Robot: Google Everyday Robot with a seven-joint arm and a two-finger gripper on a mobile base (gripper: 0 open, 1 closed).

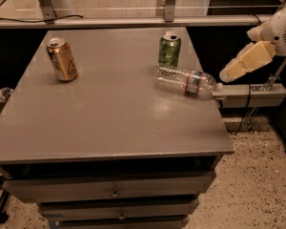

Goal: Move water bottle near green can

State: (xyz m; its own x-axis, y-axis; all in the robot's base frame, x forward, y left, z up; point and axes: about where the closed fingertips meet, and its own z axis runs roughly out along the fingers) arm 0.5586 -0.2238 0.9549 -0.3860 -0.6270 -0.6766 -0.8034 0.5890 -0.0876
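Nearest you is the front of the grey table [109, 123], with its stack of drawers [114, 193] below the top and speckled floor [257, 175] off to the right.

Moving back along the right side of the tabletop, you come to the water bottle [183, 81]. It lies on its side, with its base pointing left and its white cap [219, 86] pointing right, and the cap reaches the table's right edge. The red and blue label band sits toward the cap end.

The gripper [227, 74] hangs out past that right edge, beyond the table and over the grey box [250, 94] beside it. It is slightly above and to the right of the cap, near it but apart from it. It holds nothing, and you cannot tell whether it is spread or closed (it reads as one pale cream wedge slanting down to the left from the white arm [281, 30]).

Just behind the bottle's base end stands the green can [169, 50]. It is upright with its silver top up and is very close to the bottle; you cannot tell whether the two touch.

Well apart, on the far left of the table, the gold can [62, 60] stands tilted a little. Behind the table, a metal rail [133, 21] runs across the view.
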